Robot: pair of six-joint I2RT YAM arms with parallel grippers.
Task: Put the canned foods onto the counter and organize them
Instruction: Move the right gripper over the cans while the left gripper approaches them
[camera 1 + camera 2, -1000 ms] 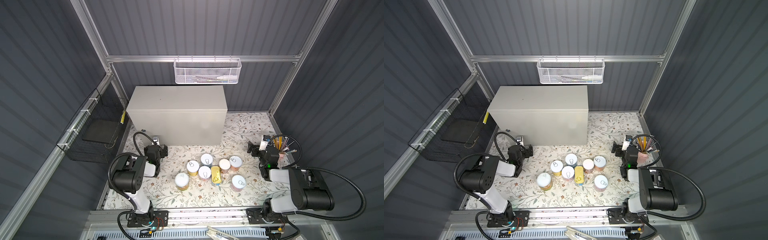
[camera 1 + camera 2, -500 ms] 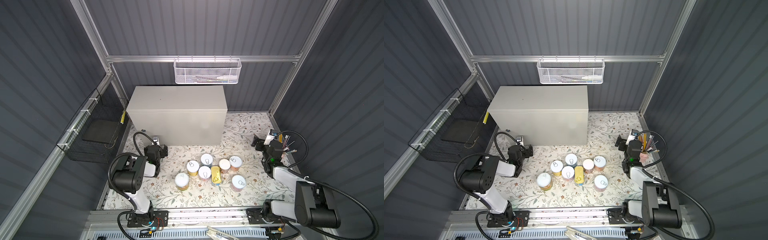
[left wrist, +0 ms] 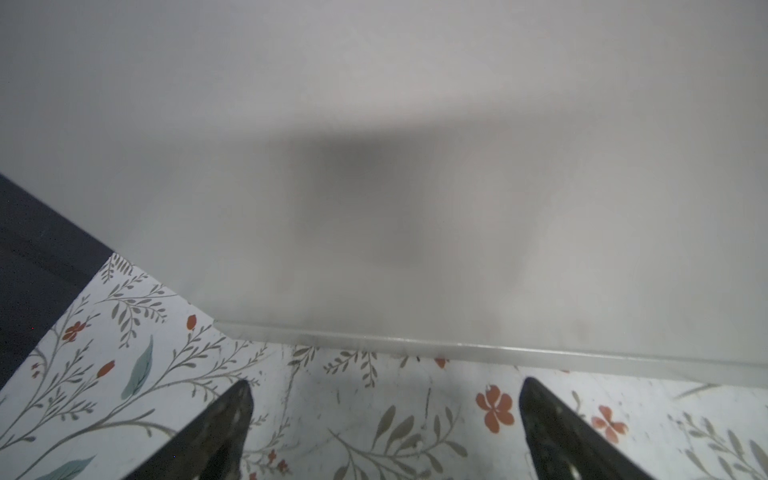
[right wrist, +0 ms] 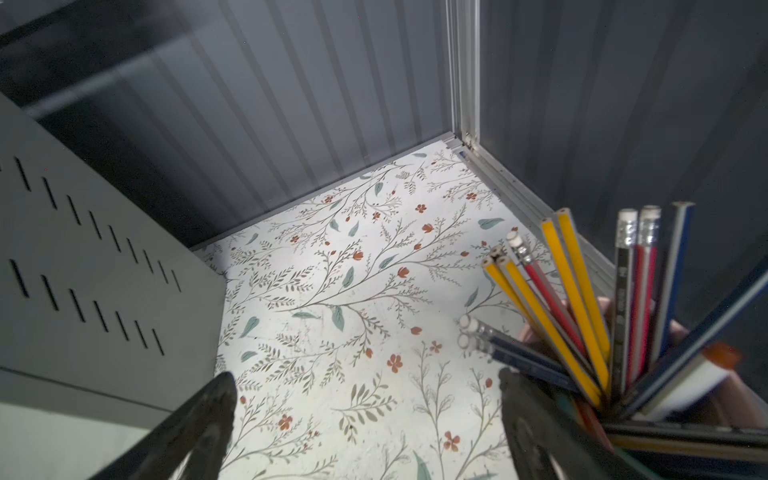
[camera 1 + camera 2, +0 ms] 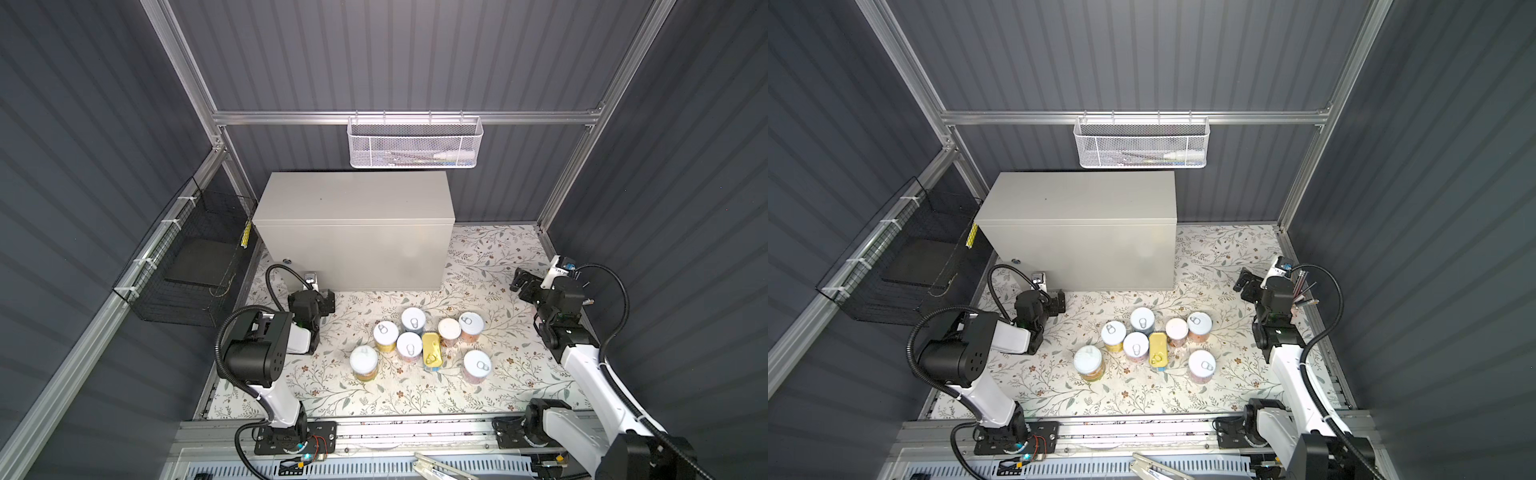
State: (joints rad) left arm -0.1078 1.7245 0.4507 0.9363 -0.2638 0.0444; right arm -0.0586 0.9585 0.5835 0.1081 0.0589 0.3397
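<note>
Several round cans [image 5: 412,321] with silver or white lids stand clustered on the floral mat in both top views, around a gold-topped tin [image 5: 432,350]. Behind them stands the counter [image 5: 353,208], a big beige-grey box with a bare top. My left gripper [image 5: 328,300] is open low on the mat just before the counter's front left; the left wrist view shows its fingertips [image 3: 243,395] wide apart facing the counter [image 3: 374,166]. My right gripper [image 5: 521,282] is open at the right, raised beside the pencil cup, and holds nothing [image 4: 365,376]. The cans lie outside both wrist views.
Pencils [image 4: 582,311] in a pink cup fan out right beside my right gripper's finger. A white mesh basket [image 5: 415,143] hangs on the back wall above the counter. A black wire basket [image 5: 195,266] hangs on the left wall. The counter's vented side [image 4: 83,291] faces my right gripper.
My right arm has unfolded and lifted, carrying its open gripper back and to the right beside the pencil cup. The left arm and the cans have stayed still.
</note>
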